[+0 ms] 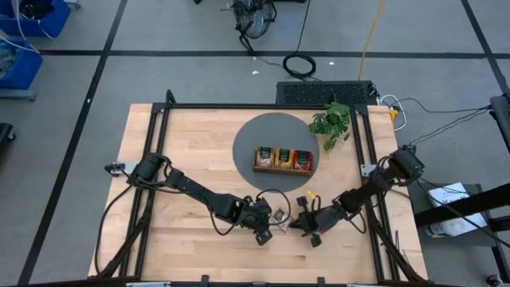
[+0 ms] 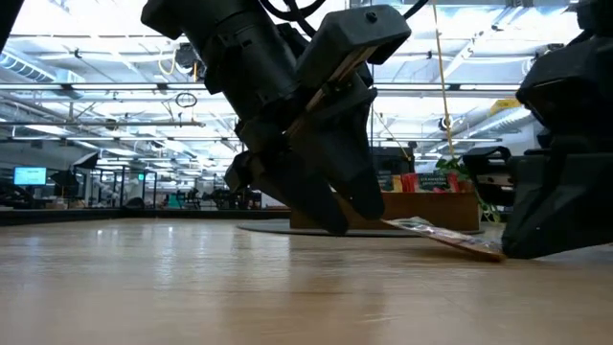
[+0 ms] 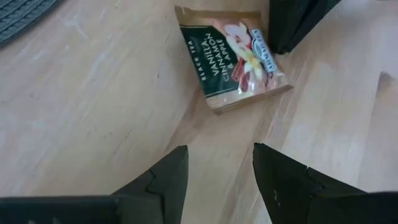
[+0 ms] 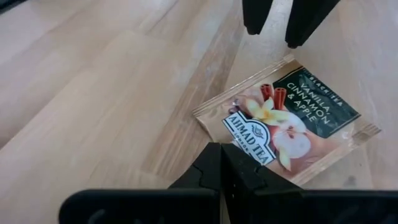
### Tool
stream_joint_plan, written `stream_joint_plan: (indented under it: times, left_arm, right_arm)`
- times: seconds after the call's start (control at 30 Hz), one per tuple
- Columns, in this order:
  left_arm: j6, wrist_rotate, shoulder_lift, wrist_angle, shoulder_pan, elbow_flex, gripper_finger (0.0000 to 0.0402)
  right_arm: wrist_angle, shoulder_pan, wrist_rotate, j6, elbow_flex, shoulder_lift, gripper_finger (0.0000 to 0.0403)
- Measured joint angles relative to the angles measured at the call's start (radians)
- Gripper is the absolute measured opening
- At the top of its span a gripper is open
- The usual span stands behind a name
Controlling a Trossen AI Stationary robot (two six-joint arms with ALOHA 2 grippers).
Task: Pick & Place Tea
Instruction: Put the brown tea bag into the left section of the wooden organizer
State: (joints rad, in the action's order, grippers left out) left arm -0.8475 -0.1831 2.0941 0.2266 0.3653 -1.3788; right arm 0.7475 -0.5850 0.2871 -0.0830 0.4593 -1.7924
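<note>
Wooden planks make up the table (image 1: 191,167), with a round grey mat (image 1: 251,135) toward its far side carrying a tray (image 1: 284,169) already stocked with tea packets, and a small plant (image 1: 333,121) beside it. One loose tea packet (image 3: 235,57), beige with a dark label, lies on the bare wood near the front edge, between the two arms. In the low view it sits tilted, one edge lifted off the wood toward the left end effector.

The left end effector (image 3: 214,171) hovers just short of the packet, fingers parted and empty. The right end effector (image 4: 221,168) is clenched, its tips at the packet's edge; whether they pinch that edge or only press on it is unclear.

A flat packet gives little to bite, so the raised edge looks like the best target. The left end effector should probably come in low, straddle that edge squarely and close gently, without pushing the packet away across the wood.
</note>
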Motion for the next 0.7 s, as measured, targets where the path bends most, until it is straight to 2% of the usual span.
stream_joint_plan:
  times: [0.3, 0.7]
  left_arm:
    - [0.080, 0.003, 0.000, -0.074, -0.028, 0.000, 0.0182]
    - [0.060, 0.105, 0.038, -0.132, -0.102, -0.001, 0.0182]
  right_arm:
    - [-0.007, 0.027, -0.030, -0.030, -0.019, -0.013, 0.0000]
    - [-0.009, 0.028, -0.029, -0.031, -0.027, -0.014, 0.0000]
